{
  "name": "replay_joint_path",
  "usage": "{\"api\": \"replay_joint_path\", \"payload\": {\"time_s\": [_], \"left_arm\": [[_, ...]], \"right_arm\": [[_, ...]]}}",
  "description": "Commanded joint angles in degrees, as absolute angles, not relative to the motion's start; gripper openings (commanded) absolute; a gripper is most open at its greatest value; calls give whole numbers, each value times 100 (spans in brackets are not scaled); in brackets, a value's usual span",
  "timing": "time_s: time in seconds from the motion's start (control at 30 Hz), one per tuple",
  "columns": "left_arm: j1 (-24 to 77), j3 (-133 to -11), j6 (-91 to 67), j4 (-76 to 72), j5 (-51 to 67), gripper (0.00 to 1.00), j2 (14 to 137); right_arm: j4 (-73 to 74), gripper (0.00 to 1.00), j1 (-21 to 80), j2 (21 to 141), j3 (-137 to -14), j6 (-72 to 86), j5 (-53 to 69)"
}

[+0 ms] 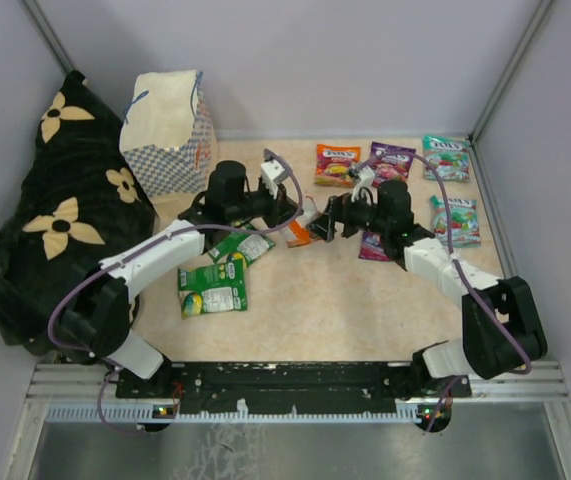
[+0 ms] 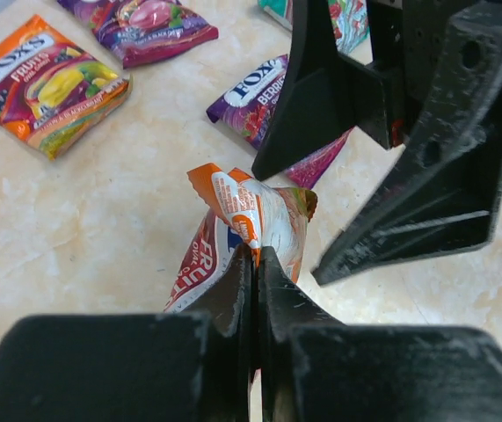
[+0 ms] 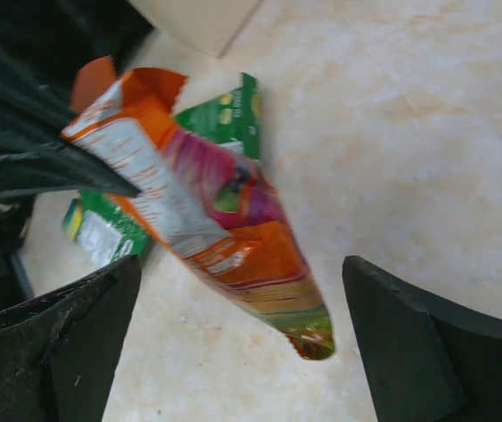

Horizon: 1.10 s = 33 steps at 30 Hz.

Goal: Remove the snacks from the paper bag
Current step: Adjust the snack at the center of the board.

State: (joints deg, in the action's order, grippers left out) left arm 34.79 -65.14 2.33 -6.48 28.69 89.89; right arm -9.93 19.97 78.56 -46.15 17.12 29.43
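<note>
My left gripper (image 2: 258,257) is shut on the edge of an orange snack pouch (image 2: 255,209), holding it well above the table at mid-table (image 1: 300,236). My right gripper (image 3: 242,338) stands open, its fingers (image 3: 426,352) wide on either side of the pouch's lower end (image 3: 259,272) and not touching it. More snacks lie flat: an orange one (image 1: 336,165), a purple one (image 1: 392,160) and a teal one (image 1: 446,157) along the back, another (image 1: 455,220) at the right, and two green ones (image 1: 212,290) near the left arm. The checkered paper bag (image 1: 170,125) stands at the back left.
A black cloth with cream flowers (image 1: 60,220) is heaped along the left wall. A purple pouch (image 1: 375,245) lies partly under the right arm. Grey walls close in the back and both sides of the table (image 1: 325,310).
</note>
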Motion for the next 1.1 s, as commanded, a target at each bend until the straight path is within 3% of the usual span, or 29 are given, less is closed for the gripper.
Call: {"api": "replay_joint_path", "payload": {"time_s": [0.0, 0.2, 0.27, 0.33, 0.37, 0.4, 0.47, 0.5, 0.53, 0.8, 1.0, 1.07], "left_arm": [[3419, -6441, 459, -1633, 3551, 0, 8657], [3398, -6298, 446, -1944, 3668, 0, 8535], [3365, -6215, 393, -2142, 3710, 0, 8481], [3322, -6140, 315, -2304, 3713, 2, 8422], [3293, -6121, 272, -2360, 3682, 9, 8389], [3261, -6117, 235, -2379, 3602, 25, 8367], [3213, -6159, 135, -2233, 3149, 73, 8329], [3190, -6210, 79, -2073, 2759, 93, 8322], [3163, -6307, 35, -1848, 2396, 99, 8330], [2774, -6546, -909, -838, 917, 100, 8371], [2532, -6480, -1489, -308, 942, 100, 8529], [2515, -6393, -1571, -188, 950, 100, 8595]], "right_arm": [[-2456, 94, 1967, 8063, -4626, 1776, 4832], [-2792, 71, 2123, 8251, -4656, 1997, 5935], [-2467, 54, 2152, 8181, -4652, 1780, 5830], [-2203, 30, 2153, 8085, -4620, 1667, 5538], [-2043, 17, 2154, 8024, -4615, 1626, 5328], [-1863, 9, 2153, 7960, -4614, 1623, 4970], [-1319, 0, 2153, 7796, -4669, 1688, 3919], [-914, 0, 2153, 7701, -4743, 1752, 3245], [-446, 0, 2176, 7626, -4861, 1762, 2670], [2863, 2, 3525, 7966, -6478, 1600, -2316], [5003, 21, 4471, 10057, -8249, 2348, -5015], [5585, 36, 4677, 10882, -8830, 2606, -5274]]}}
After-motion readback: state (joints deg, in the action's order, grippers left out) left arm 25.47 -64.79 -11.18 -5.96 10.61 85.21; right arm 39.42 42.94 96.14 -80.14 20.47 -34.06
